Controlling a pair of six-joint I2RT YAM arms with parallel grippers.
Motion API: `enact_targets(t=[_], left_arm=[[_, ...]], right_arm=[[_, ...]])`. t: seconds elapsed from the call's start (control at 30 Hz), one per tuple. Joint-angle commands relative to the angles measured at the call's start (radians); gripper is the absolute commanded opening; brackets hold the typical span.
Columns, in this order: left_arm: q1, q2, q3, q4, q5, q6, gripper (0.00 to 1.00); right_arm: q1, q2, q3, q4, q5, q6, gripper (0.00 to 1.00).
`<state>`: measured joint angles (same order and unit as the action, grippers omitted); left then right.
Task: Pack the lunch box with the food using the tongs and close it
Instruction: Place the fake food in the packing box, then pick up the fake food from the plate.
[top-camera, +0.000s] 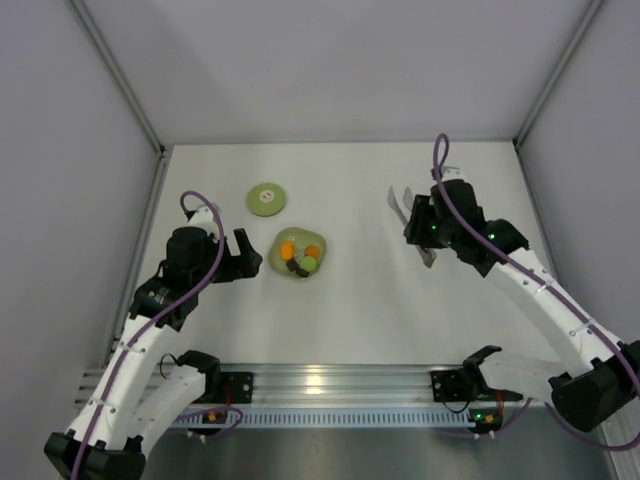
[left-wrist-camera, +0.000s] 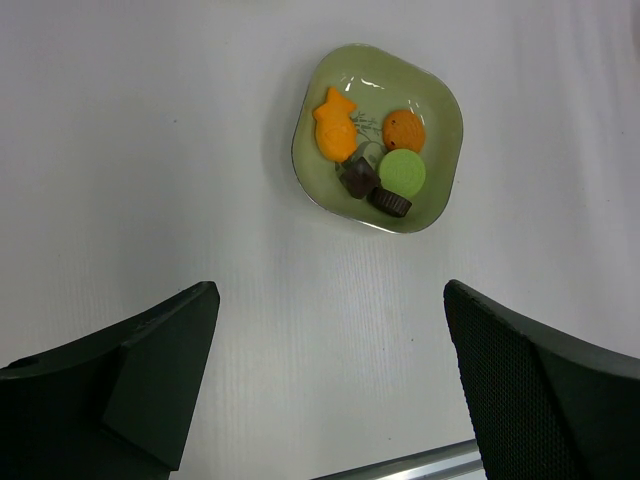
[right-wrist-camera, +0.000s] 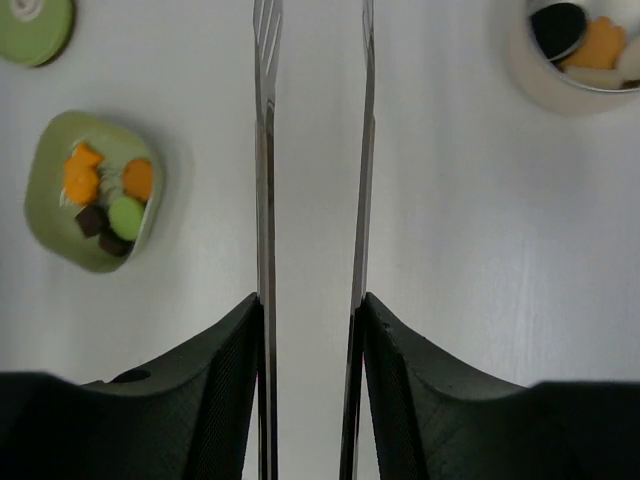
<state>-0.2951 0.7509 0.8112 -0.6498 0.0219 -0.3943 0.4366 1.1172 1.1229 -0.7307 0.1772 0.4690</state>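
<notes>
The left black gripper gapes wide, empty, near the light green squarish plate of small orange, green, brown food. The right gripper clamps the long silvery tongs; the round beige-sided tin lunch box sits rightward. The green lid has a white mark, unreadable.

The tongs are thin bare metal, silvery and polished. The plate has a smooth glossy surface that catches light near its rim. The food pieces on it look smooth and rather matt. The lunch box has a matt beige side and a shiny metal rim. The table is white, matt and finely ribbed. The left gripper has fingers of black matt plastic, finely dotted.
</notes>
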Motion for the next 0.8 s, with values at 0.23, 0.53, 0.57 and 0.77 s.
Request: enact_targets(t=[0.23,0.53,0.57,0.77], left_arm=[[0.002,0.001,0.003,0.038,0.001,0.003,0.99],[0.002,0.001,0.003,0.038,-0.004,0.002,0.99],[0.004,0.001,0.003,0.038,-0.004,0.002,0.99],[0.001,-0.001,0.003,0.038,-0.004,0.002,0.99]], right_arm=[[0.497,0.199,0.15,0.112,0.105,0.145,0.42],[0.639,0.449,0.314,0.117,0.137,0.143,0.44],[0.642,0.475,0.322,0.122,0.137,0.142,0.45],[0.653,0.555,0.365,0.132,0.119,0.145,0.45]])
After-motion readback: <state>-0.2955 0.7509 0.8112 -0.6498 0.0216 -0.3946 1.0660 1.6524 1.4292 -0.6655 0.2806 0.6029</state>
